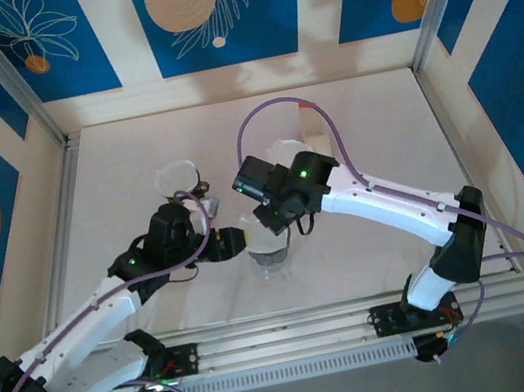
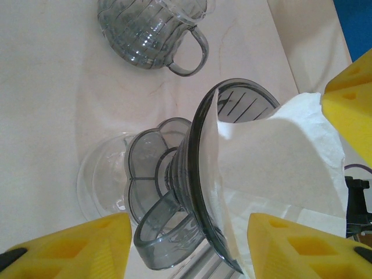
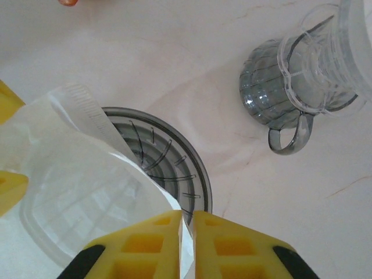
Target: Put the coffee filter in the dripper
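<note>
No lettering, number or brand was readable on the coffee filter [image 3: 75,174], the dripper [image 3: 168,163], or the wall panels [image 1: 246,16] at twelve o'clock.

Overhead view faces down; wrist views close, sharing dripper [image 2: 174,192].

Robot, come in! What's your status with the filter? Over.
Right gripper shut on coffee filter, at dripper mouth. Left gripper straddling dripper, contact unclear. Grey ribbed cup apart.

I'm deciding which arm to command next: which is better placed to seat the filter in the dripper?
Right. The right gripper pinches the coffee filter over the dripper; the left gripper only straddles it, seemingly steadying it.
</note>
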Controlling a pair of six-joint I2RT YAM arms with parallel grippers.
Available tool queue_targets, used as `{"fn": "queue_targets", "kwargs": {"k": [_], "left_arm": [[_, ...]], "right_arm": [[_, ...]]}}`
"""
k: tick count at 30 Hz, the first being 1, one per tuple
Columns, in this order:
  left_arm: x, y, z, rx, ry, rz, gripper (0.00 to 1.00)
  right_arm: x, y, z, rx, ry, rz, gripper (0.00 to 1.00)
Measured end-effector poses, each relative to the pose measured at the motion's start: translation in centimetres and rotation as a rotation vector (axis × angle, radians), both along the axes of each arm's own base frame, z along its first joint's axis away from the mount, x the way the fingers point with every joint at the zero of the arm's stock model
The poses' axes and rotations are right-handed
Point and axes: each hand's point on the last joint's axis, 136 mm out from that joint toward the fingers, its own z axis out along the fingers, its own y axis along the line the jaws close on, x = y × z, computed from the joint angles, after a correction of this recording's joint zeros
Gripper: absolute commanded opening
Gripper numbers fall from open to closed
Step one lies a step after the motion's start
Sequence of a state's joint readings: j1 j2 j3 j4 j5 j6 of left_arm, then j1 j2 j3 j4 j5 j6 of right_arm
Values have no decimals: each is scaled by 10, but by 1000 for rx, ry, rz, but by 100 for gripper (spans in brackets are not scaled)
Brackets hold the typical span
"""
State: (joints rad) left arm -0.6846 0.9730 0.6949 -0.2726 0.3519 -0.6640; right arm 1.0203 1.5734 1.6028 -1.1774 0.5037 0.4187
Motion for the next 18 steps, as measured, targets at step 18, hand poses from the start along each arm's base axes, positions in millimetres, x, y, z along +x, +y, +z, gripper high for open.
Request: {"fn": "queue_targets", "kwargs": {"k": [18], "left_arm": [[1,-6,2,-37,29,-2,65]], "right_arm": [[-5,-8,-20,-46,31,0,0]]}}
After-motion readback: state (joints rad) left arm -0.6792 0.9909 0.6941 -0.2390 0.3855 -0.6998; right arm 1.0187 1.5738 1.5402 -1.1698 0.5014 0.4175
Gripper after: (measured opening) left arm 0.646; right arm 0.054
